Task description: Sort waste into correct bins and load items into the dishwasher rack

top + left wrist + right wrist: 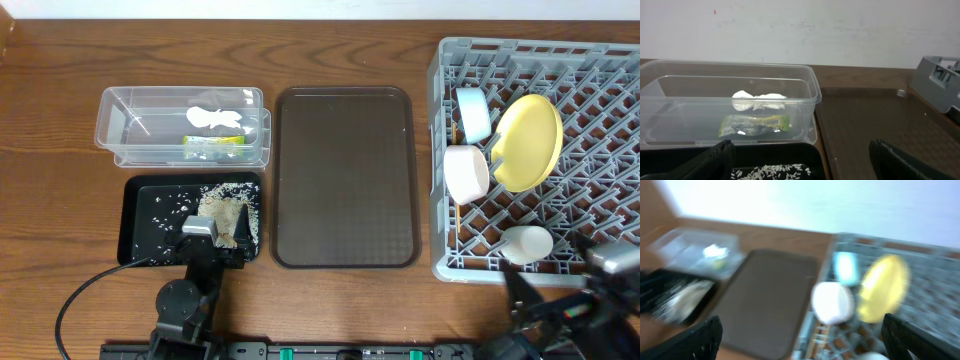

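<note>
The clear tub [125, 140] holds the crumpled white paper scrap [214, 115] and the green-yellow wrapper [214, 148]; both show in the left wrist view, scrap [758, 100] and wrapper [755, 125]. The black tray [150, 215] holds rice scraps [238, 200]. My left gripper [222, 238] is open and empty over the tray's near right part [800, 169]. The grey rack [600, 90] holds the yellow plate [528, 142], light-blue bowl [473, 112] and white bowl [466, 172] on edge. My right gripper [555, 300] is open and empty by the rack's near edge [800, 340]. I can make out a wooden chopstick beside the white bowl.
The brown serving tray [345, 175] lies bare between the bins and the rack. Another white cup-like piece [527, 243] sits in the rack's near row. The right wrist view is blurred. A cable [90, 290] loops near the left arm's base.
</note>
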Robot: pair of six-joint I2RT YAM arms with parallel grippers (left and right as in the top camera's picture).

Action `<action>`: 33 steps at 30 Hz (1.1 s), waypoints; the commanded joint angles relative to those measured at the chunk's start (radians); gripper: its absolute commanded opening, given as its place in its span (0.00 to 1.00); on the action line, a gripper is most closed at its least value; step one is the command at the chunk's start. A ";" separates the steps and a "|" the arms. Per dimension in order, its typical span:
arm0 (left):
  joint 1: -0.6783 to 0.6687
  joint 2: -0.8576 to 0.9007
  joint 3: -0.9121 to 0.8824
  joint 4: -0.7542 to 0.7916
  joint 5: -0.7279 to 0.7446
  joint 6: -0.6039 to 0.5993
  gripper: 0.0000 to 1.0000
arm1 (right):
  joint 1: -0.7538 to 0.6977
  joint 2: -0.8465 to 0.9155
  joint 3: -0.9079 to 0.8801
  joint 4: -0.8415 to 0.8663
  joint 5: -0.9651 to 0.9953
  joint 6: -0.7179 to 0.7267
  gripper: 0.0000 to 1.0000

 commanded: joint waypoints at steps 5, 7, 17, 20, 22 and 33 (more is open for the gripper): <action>0.006 -0.001 -0.018 -0.042 -0.009 0.013 0.88 | -0.331 -0.148 -0.144 0.010 0.048 -0.029 0.99; 0.006 -0.001 -0.018 -0.042 -0.009 0.013 0.88 | -0.399 -0.191 -0.201 0.041 -0.030 -0.108 0.99; 0.006 -0.001 -0.018 -0.042 -0.009 0.013 0.88 | -0.554 -0.402 -0.586 0.274 -0.222 -0.180 0.99; 0.006 -0.001 -0.018 -0.042 -0.009 0.013 0.88 | -0.560 -0.405 -0.685 0.324 -0.229 -0.169 0.99; 0.006 -0.001 -0.018 -0.042 -0.009 0.013 0.88 | -0.560 -0.407 -0.749 0.399 -0.244 -0.158 0.99; 0.006 -0.001 -0.018 -0.042 -0.009 0.013 0.88 | -0.559 -0.407 -1.083 0.805 -0.335 -0.140 0.99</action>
